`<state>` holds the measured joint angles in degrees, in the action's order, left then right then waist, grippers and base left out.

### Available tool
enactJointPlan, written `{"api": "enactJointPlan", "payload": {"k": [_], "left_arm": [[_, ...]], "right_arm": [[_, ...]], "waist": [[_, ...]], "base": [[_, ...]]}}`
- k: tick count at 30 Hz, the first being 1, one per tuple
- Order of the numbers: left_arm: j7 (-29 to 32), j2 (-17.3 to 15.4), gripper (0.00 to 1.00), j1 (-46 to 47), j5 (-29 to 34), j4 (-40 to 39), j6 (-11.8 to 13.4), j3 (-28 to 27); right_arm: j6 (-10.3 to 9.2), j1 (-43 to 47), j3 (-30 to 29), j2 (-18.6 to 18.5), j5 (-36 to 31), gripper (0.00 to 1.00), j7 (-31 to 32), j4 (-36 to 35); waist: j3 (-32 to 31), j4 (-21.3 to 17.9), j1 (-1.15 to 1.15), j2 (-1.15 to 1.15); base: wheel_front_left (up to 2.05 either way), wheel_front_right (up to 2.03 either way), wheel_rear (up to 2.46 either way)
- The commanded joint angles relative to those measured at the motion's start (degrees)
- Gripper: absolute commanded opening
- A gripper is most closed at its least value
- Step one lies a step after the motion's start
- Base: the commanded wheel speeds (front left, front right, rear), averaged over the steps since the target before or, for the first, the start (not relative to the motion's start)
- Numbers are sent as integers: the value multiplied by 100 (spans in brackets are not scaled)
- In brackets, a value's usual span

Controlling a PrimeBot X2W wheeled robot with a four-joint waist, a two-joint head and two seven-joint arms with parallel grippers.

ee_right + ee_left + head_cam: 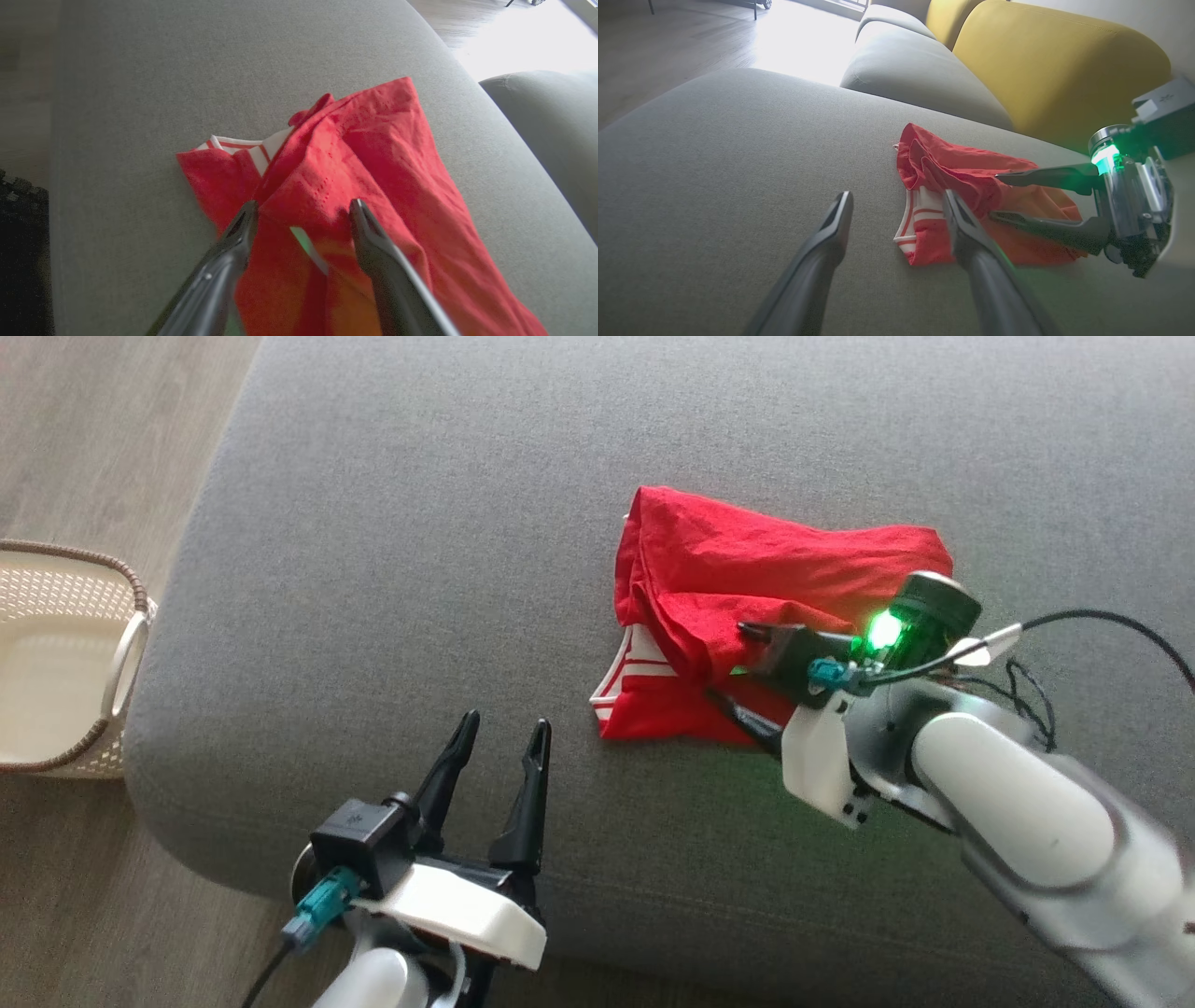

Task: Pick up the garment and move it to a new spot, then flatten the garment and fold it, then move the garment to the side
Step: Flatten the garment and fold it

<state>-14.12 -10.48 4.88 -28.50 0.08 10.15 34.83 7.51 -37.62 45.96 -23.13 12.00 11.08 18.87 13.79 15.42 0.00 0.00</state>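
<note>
The crumpled red fabric garment with a white-striped band (747, 579) lay on the broad grey fabric sofa seat (420, 523), right of centre in the head view. It was bunched into folds with its striped edge turned toward the lower left. The right end effector (730, 663) reached in from the lower right of that frame over the garment's lower right part. Its two dark fingers were spread wide with red cloth beneath and between them, pinching nothing; whether the fingertips touched the cloth could not be told. The left end effector (506, 728) stood at the lower middle of the frame, near the seat's front edge, its fingers likewise parted and empty; a strip of grey seat separated it from the garment's striped corner. A pale woven basket with a brown rim (65, 653) stood on the grey wooden floor (93, 420) at the left edge, well apart from the garment. In the left wrist view a mustard-yellow back cushion (1055, 65) rose at the upper right, behind the garment.
</note>
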Motion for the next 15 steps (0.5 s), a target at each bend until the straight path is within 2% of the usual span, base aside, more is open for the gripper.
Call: {"api": "enactJointPlan", "payload": {"k": [1, 3, 10, 15], "left_arm": [[-18, -11, 100, 98, -14, -165, 21, -150], [-24, 2, 100, 111, -13, -160, 17, -149], [-38, -10, 100, 149, -7, -149, 9, -178], [-44, -26, 100, 130, -4, -147, 33, -189]], "right_arm": [[-2, -186, -30, 4, -48, 67, -45, -107], [-2, -212, -49, 46, -60, 0, -79, -31], [-2, -211, -220, 227, -52, 0, -214, 152], [-2, -31, -441, 465, 356, 0, -226, -59]], "waist": [[10, -10, 0, 0], [22, -22, 0, 0], [71, -54, 0, 0], [53, -116, 0, 0]], "base": [[0, 0, 0], [0, 0, 0], [0, 0, 0], [0, 0, 0]]}}
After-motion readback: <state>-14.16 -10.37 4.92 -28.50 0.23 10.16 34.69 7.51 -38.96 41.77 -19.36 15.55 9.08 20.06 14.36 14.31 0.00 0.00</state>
